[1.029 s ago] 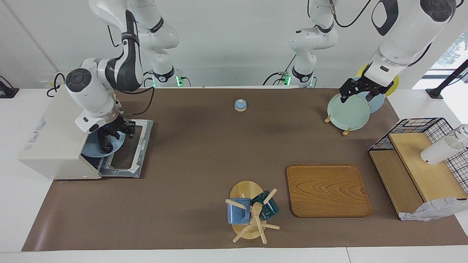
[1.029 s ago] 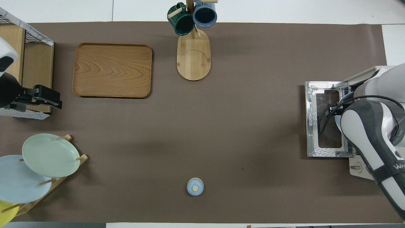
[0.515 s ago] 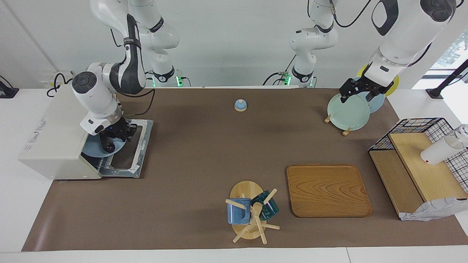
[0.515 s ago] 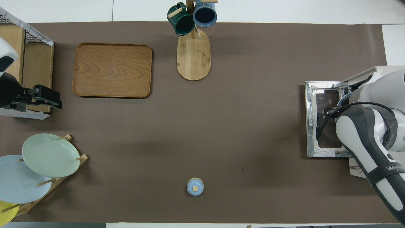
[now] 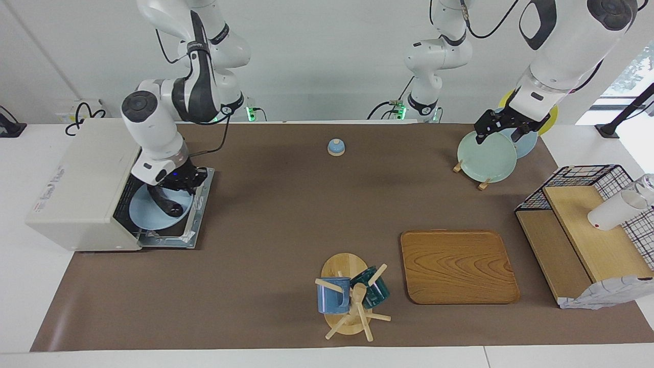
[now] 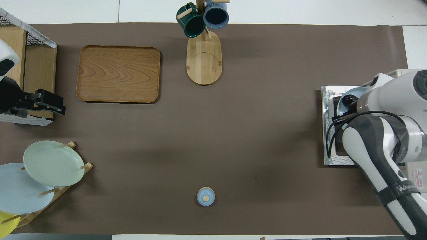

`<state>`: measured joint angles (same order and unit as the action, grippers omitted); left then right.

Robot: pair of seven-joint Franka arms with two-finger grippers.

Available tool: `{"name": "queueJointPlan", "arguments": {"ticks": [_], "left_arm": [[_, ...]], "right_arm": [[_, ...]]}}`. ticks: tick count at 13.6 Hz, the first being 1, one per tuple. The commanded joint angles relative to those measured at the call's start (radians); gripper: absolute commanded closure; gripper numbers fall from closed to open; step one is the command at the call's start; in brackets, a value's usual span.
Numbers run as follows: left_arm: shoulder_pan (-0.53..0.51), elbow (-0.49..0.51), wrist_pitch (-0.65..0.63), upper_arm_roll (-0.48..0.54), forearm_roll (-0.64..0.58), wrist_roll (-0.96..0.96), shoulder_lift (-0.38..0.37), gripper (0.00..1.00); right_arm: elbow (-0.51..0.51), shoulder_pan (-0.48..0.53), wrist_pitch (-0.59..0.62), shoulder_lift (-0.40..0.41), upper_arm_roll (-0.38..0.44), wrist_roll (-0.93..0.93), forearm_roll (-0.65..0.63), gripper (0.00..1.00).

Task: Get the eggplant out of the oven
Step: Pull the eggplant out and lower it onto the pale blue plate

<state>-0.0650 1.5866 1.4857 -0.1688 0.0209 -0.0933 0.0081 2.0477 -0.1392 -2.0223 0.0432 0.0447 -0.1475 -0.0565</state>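
We see a wooden tray (image 5: 459, 266), a mug tree (image 5: 351, 301) with two mugs and a small blue knob lid (image 5: 335, 147) spread well apart on the brown mat, while a rack of plates (image 5: 486, 155) sits near the left gripper (image 5: 503, 129), which hangs there with fingers spread wide and holds nothing. At the right arm's end the oven (image 5: 82, 189) stands with its door (image 5: 191, 225) dropped flat, and the right gripper (image 5: 171, 190) is closed next to the eggplant (image 5: 167, 203), which lies over a pale blue plate (image 5: 148, 214) at the oven's mouth. From overhead the right arm covers most of the eggplant and plate, and we cannot tell whether the eggplant touches the plate.
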Motion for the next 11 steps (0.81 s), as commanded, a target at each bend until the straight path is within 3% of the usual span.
{"name": "queueJointPlan", "arguments": {"ticks": [1,4,6,8,9,11], "left_arm": [[-0.009,0.013,0.008,-0.003,-0.01,0.001,-0.017,0.0],[-0.009,0.013,0.013,-0.003,-0.01,0.0,-0.017,0.0],[-0.009,0.013,0.013,-0.003,-0.01,0.0,-0.017,0.0],[-0.009,0.013,0.013,-0.003,-0.01,0.0,-0.017,0.0],[-0.009,0.013,0.014,-0.003,-0.01,-0.005,-0.017,0.0],[-0.009,0.013,0.014,-0.003,-0.01,-0.006,-0.017,0.0]], "right_arm": [[-0.083,-0.173,0.059,0.034,-0.005,0.212,-0.11,1.0],[-0.145,-0.313,0.105,0.058,-0.008,0.385,-0.141,1.0],[-0.341,-0.429,0.222,0.192,-0.008,0.545,-0.137,1.0],[-0.627,-0.553,0.354,0.413,-0.008,0.72,-0.138,1.0],[-0.682,-0.594,0.346,0.475,-0.009,0.785,-0.14,1.0],[-0.682,-0.647,0.234,0.512,-0.023,0.864,-0.111,1.0]]}}
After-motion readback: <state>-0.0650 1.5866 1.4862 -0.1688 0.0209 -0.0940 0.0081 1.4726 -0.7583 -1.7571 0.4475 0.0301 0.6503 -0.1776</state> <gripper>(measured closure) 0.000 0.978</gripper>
